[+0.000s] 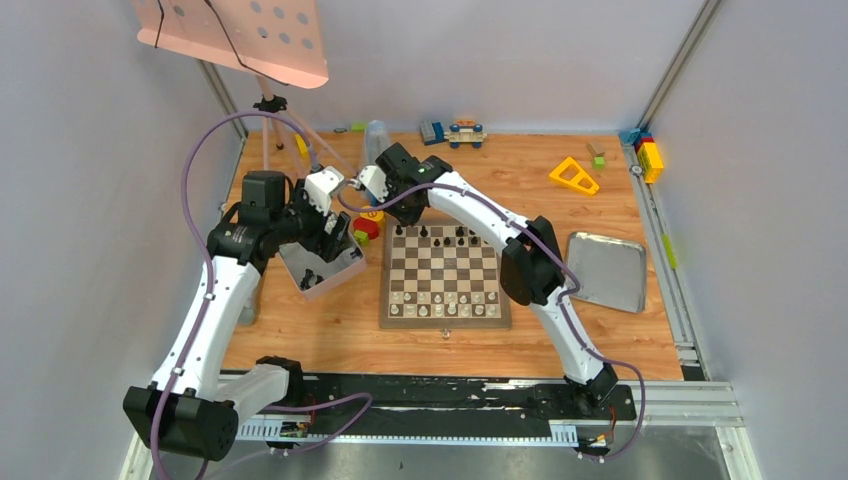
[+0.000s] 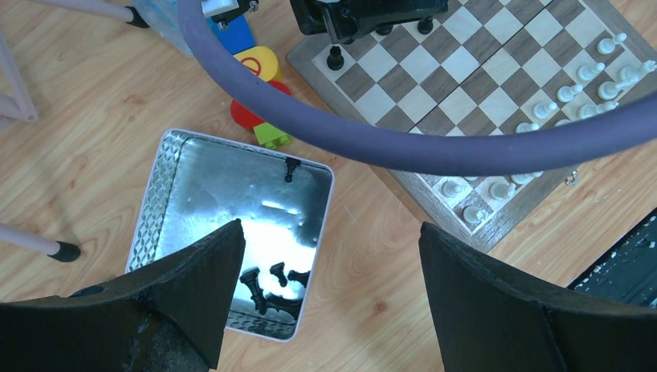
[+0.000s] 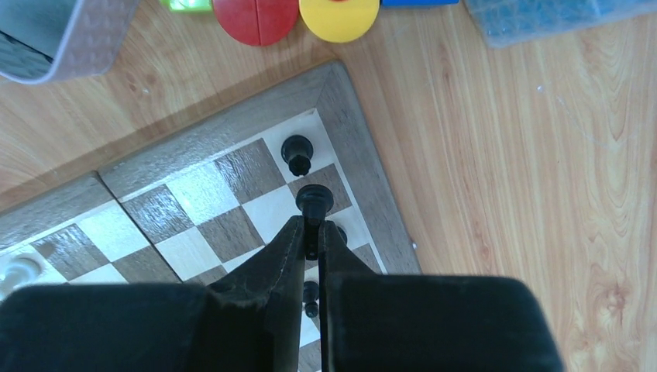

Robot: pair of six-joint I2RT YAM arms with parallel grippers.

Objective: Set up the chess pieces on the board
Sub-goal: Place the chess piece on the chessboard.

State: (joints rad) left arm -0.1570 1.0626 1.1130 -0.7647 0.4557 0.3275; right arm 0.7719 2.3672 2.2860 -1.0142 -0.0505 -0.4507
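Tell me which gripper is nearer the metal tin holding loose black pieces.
Left. The left gripper hovers open right above the tin; the right gripper is over the board's corner, shut on a black piece.

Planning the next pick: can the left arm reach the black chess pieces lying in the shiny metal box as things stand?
Probably yes. The left gripper hangs open right above the shiny metal box, the black chess pieces lie uncovered below it, and the purple cable passes clear.

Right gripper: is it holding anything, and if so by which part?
The right gripper pinches a black chess piece by its upper part, above the round base.
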